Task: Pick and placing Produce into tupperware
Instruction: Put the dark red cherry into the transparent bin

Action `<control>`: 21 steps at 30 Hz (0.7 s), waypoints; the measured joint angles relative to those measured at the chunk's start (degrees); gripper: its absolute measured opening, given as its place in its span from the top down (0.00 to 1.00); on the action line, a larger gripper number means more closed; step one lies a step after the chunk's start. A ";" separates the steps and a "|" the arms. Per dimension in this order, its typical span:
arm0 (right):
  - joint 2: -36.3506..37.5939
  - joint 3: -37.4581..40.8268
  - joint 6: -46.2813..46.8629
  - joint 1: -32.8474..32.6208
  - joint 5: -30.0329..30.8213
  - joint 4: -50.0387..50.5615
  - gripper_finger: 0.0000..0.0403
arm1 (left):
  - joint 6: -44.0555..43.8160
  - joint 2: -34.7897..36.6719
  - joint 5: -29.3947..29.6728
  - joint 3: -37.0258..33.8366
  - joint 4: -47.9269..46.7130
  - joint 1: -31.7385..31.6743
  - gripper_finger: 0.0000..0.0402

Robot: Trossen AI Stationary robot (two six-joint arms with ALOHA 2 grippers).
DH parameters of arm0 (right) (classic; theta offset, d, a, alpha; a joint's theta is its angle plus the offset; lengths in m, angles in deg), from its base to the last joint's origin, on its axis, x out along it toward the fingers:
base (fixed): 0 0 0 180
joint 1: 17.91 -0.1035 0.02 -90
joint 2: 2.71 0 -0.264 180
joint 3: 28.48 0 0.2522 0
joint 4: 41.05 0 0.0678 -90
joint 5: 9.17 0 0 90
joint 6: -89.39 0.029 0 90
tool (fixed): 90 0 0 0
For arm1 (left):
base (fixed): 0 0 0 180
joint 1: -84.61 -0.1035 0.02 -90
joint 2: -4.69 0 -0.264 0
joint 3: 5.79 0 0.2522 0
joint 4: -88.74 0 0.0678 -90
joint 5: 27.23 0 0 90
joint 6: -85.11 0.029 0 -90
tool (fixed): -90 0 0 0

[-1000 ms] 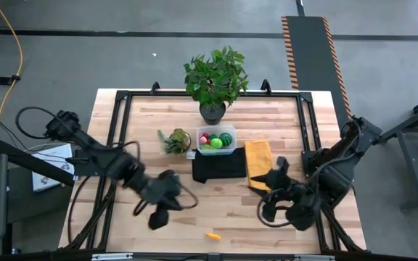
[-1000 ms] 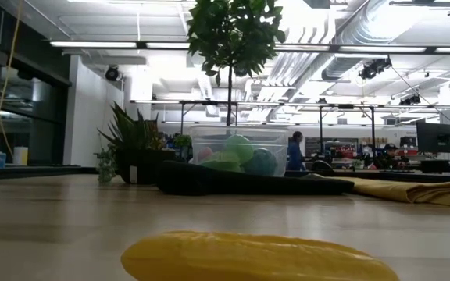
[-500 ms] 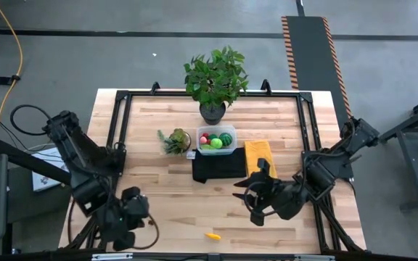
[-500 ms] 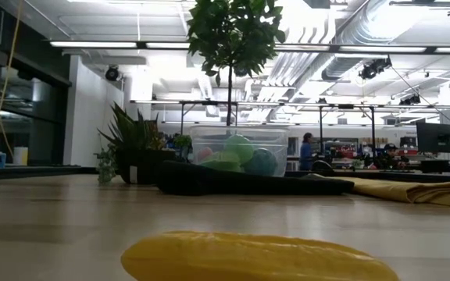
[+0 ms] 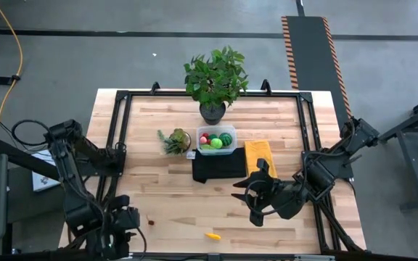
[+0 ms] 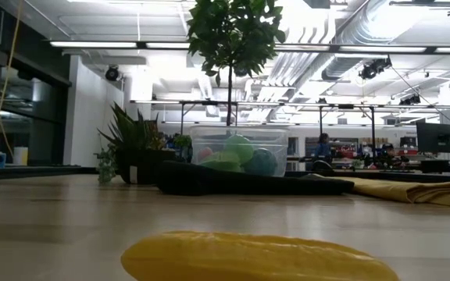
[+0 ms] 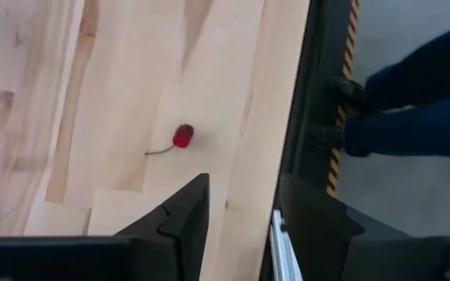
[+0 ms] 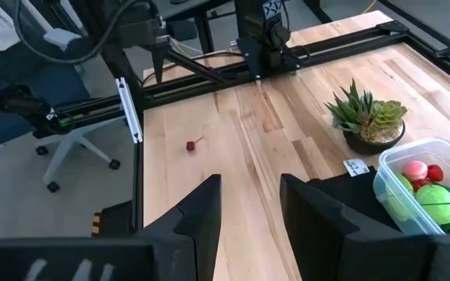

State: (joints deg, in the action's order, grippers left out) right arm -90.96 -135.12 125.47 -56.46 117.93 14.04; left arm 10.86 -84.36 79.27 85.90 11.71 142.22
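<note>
At the table's near-left corner, left gripper [image 7: 241,222] gapes empty over cherry [image 7: 182,136]; next: lower, pinch it.

The light butcher-block wooden table [image 5: 173,196], framed by a black metal rail, carried a large leafy potted plant [image 5: 215,78] at its far edge. Nearer the middle stood a small spiky green plant in a round pot [image 5: 175,140], just beside a black folded cloth [image 5: 216,167] bearing the small clear plastic box [image 5: 217,140]. A yellow cloth [image 5: 257,159] lay against the black one. A small yellow piece [image 5: 212,235] lay near the front edge, and a red cherry [image 8: 191,145] lay alone toward the left edge.
</note>
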 joint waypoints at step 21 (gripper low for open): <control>0.00 0.00 -0.34 0.00 0.22 -0.47 0.69 | -1.03 -13.63 -0.43 -0.02 -2.22 0.85 0.66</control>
State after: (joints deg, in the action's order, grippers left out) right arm -90.96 -135.12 125.13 -56.46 118.15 13.57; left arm 9.83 -97.99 78.84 85.88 9.50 143.07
